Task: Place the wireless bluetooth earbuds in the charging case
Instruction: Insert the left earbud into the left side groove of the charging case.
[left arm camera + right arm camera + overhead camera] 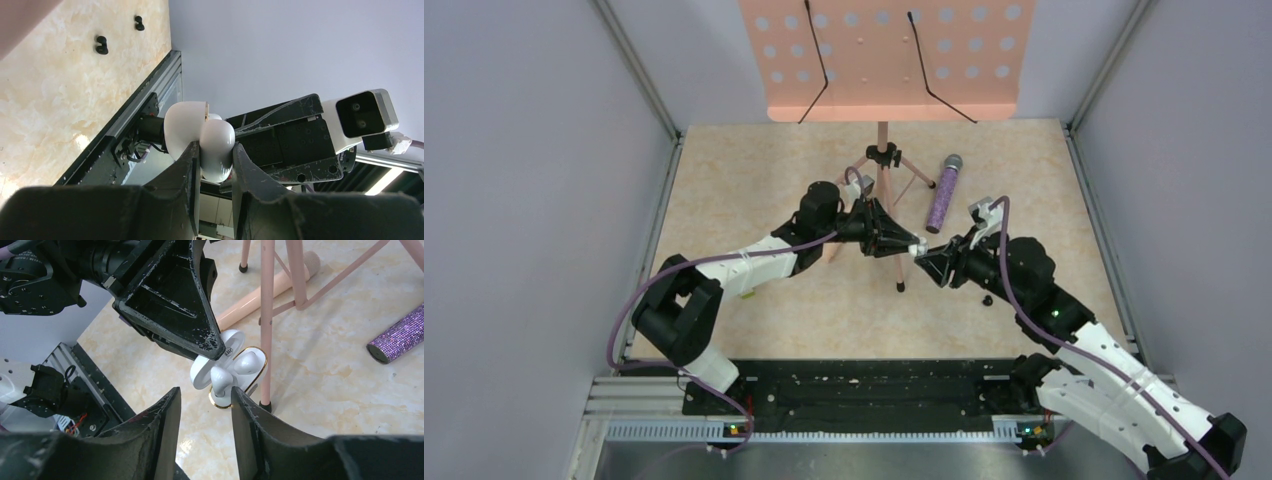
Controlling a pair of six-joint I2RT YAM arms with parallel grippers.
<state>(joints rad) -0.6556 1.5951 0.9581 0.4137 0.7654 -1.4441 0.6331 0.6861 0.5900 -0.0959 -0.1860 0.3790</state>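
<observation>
Light, slick charging case (218, 132) pinched in left end effector (215, 147); right end effector (204, 392) parted just by tiny earbud (221, 379), best nipped gently at stem

the left arm (759, 260) and right arm (1114, 360) wear white shells on the long links and black housings at the joints. the left hand (908, 245) and right hand (926, 258) are black wedges, their flat fingers (167, 425) scuffed pale along the edges. a purple cable (1009, 285) runs along each arm to a white camera box (367, 117) with a dark lens face, just behind the hand.
</observation>
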